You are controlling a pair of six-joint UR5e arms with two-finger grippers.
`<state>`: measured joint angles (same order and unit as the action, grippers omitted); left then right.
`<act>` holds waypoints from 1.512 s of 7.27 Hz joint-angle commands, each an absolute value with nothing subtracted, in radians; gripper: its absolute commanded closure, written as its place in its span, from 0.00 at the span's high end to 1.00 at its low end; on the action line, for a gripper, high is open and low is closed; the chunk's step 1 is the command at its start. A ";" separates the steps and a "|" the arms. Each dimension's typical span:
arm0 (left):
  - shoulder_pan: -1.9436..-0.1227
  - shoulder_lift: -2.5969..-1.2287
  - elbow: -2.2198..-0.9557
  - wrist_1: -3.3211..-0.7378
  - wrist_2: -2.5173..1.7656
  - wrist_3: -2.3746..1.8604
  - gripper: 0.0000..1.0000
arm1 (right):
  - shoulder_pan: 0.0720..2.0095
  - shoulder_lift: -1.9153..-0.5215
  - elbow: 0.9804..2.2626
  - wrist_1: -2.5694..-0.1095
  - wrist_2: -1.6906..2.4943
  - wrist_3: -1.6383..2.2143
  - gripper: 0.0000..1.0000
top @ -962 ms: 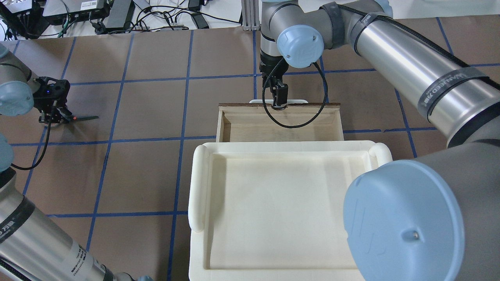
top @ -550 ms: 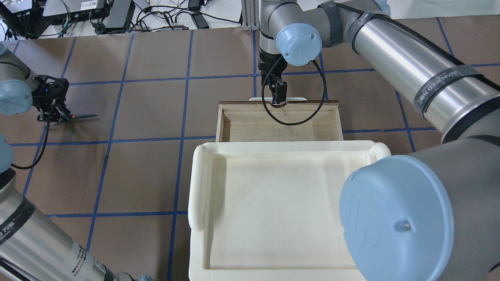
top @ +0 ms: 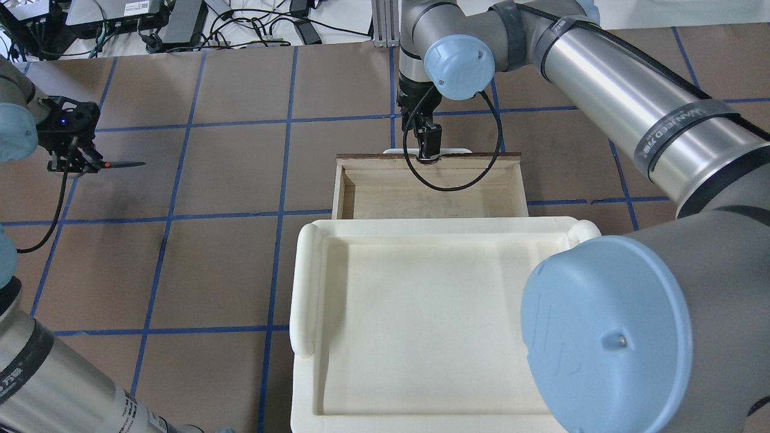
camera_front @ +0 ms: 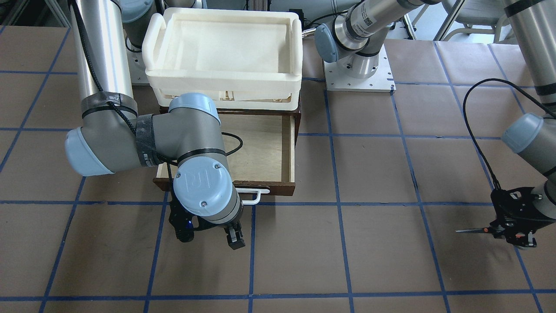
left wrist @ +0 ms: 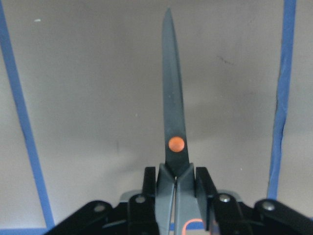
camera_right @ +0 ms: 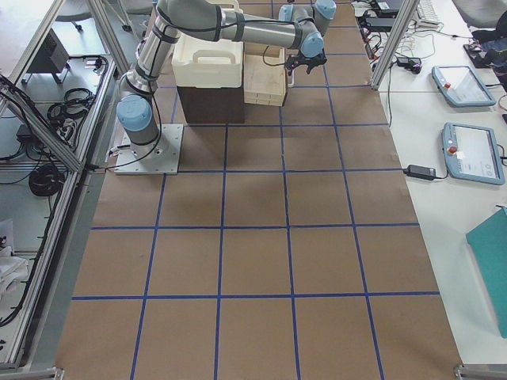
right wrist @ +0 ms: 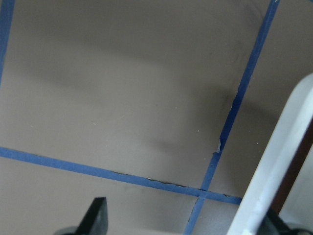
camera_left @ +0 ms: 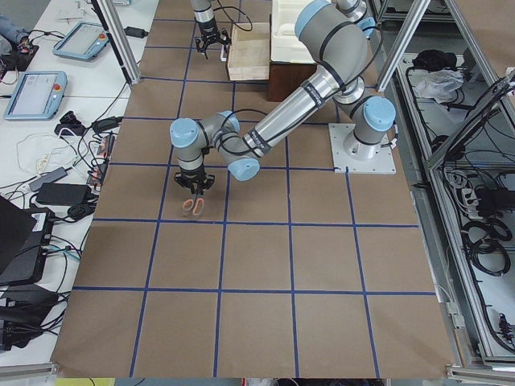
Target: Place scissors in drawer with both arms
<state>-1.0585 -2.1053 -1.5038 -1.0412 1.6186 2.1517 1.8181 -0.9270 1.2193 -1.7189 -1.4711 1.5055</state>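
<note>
The scissors point(top: 120, 163) are far off to the left of the drawer point(top: 340, 186), well apart from it, pinched in the jaws of the left arm point(top: 13, 133). The left wrist view shows those jaws clamped on the grey handle shanks just behind the orange pivot dot, one on each side. The blades are closed and lie roughly level, with the tip pointing right, toward the drawer's side of the counter point(top: 228, 264). A soft shadow under the blade suggests the pair is held just clear of the brown paper, though I can't be certain from these angles.

The drawer stands pulled out toward the far side, away from the robot's base, with its pale plywood interior open to view. A cream tray point(top: 305, 288) sits on top of the dark cabinet point(camera_right: 207, 103), above the drawer's near end. The right arm point(top: 601, 72) reaches over the tray and drawer to the far front panel. Its jaws are spread wide at the white bar handle point(top: 456, 150). In the right wrist view the handle runs just inside one jaw. The other jaw is well off to the side, with blue-taped counter showing between them. A black cable point(top: 451, 183) loops from that wrist over the drawer's far end.
</note>
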 commanded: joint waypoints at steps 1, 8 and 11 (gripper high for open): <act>-1.164 -1.975 -1.494 -1.191 1.628 2.071 0.21 | 1.818 -0.957 1.220 -1.709 -1.474 1.505 1.00; -1.559 -1.729 -1.494 -1.454 1.580 1.583 0.21 | 1.684 -1.172 1.232 -1.598 -1.600 0.932 1.00; -1.802 -1.749 -1.502 -1.444 1.583 1.230 0.21 | 1.608 -1.280 1.259 -1.563 -1.609 0.524 1.00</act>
<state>-1.7149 -1.7400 -1.4964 -1.4495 1.5778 1.3593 1.6426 -1.2303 1.2429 -1.5872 -1.6017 0.6922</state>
